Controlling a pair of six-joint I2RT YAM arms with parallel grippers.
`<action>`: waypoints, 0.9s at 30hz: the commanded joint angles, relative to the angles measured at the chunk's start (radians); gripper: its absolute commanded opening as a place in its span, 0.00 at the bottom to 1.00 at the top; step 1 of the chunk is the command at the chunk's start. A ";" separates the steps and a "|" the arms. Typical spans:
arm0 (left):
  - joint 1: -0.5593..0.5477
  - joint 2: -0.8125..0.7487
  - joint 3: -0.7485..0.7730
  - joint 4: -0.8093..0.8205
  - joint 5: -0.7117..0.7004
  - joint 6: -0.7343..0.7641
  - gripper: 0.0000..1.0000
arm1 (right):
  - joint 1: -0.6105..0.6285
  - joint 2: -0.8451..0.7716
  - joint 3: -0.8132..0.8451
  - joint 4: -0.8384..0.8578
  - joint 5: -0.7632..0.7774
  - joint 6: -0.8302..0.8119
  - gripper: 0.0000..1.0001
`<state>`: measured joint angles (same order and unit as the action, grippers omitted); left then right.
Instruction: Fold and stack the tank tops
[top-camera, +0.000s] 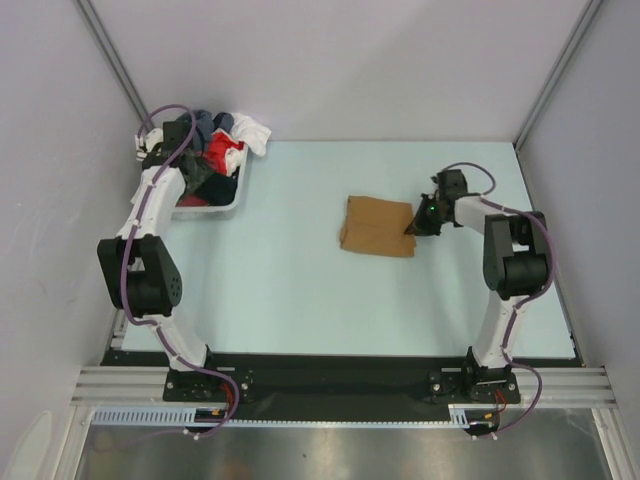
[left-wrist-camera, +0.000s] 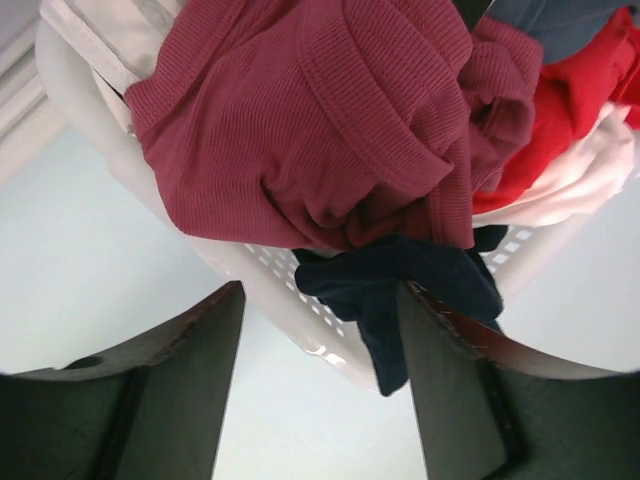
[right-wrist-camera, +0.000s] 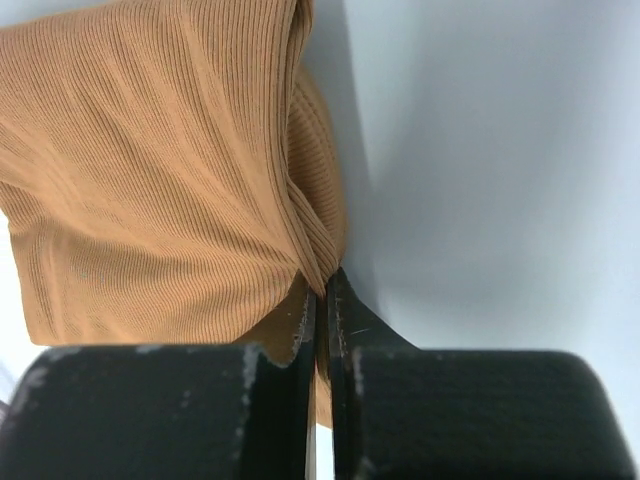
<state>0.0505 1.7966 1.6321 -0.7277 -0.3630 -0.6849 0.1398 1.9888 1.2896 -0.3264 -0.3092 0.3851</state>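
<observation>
A tan-brown tank top lies folded into a rectangle at mid-table. My right gripper is at its right edge, shut on that edge; in the right wrist view the ribbed tan tank top is pinched between the closed fingers. A dark maroon tank top lies bunched on top of the clothes in the white basket at the far left. My left gripper hangs open just in front of the white basket, with a dark navy cloth drooping over the rim by its right finger.
The basket also holds red, white and dark clothes, with a white garment spilling over its far corner. Grey walls close in the table at left, right and back.
</observation>
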 joint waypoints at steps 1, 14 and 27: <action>0.003 -0.049 0.061 0.015 -0.013 -0.157 0.71 | -0.130 -0.090 -0.097 0.015 0.099 0.029 0.00; 0.078 0.032 0.215 -0.084 -0.059 -0.203 0.72 | -0.488 -0.375 -0.420 0.149 0.226 0.244 0.00; 0.094 0.188 0.298 -0.075 -0.074 -0.252 0.68 | -0.672 -0.469 -0.526 0.174 0.213 0.383 0.00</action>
<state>0.1383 1.9781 1.8614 -0.8093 -0.4065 -0.9165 -0.5125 1.5517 0.7738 -0.1955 -0.1097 0.7177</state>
